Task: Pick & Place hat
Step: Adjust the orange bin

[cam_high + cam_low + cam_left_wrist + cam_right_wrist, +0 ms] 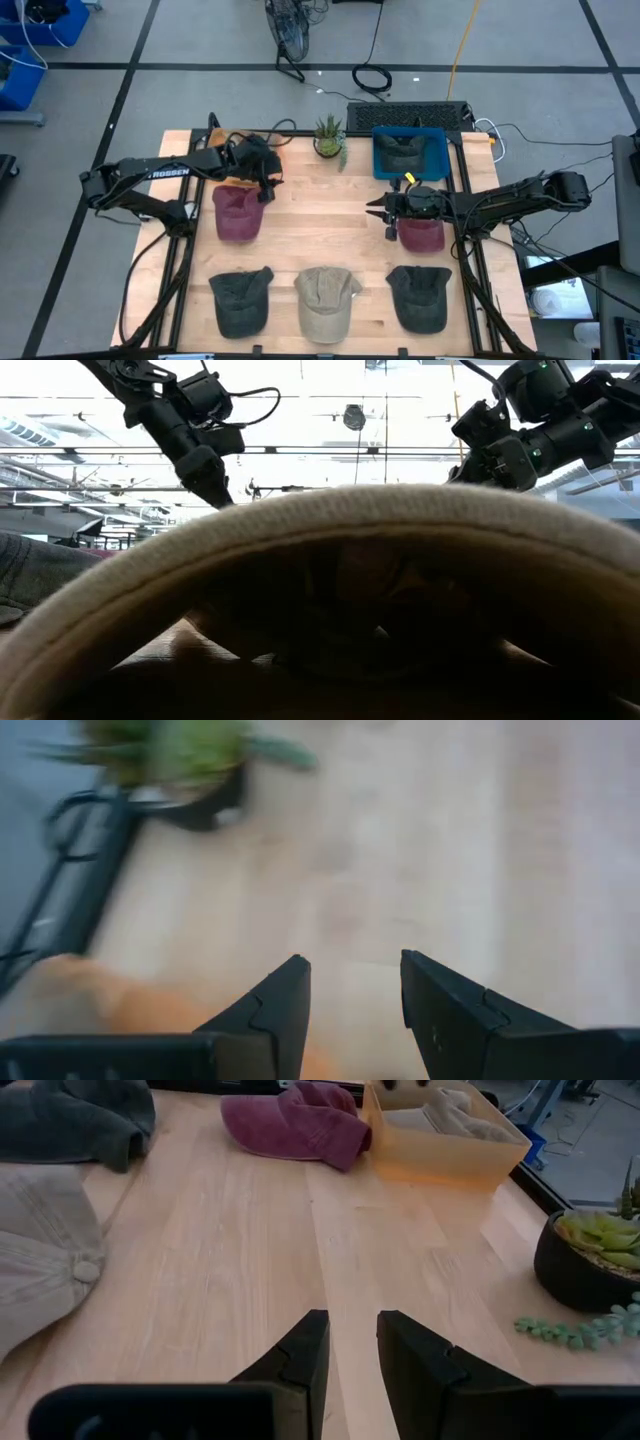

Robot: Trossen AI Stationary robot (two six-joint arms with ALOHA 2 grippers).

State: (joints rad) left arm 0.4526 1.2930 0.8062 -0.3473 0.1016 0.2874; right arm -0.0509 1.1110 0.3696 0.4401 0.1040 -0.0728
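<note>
Two maroon hats lie on the wooden table: one at the left [238, 212] [295, 1125] and one at the right [421, 233], under my right arm's wrist. Along the near edge lie a dark grey hat [240, 300], a beige hat [326, 300] [40, 1250] and another dark grey hat [418, 297]. My left gripper [267, 192] [355, 1000] hangs open above the far right edge of the left maroon hat, with nothing between its fingers. My right gripper [378, 215] [352, 1350] points toward the table's left over bare wood, its fingers slightly apart and empty.
A blue bin [440, 140] with a dark hat in it stands at the far right. An orange bin [445, 1150] with cloth in it stands at the far left. A potted plant [329, 137] [595, 1250] is at the far middle. The beige hat's brim [320, 560] fills the low view.
</note>
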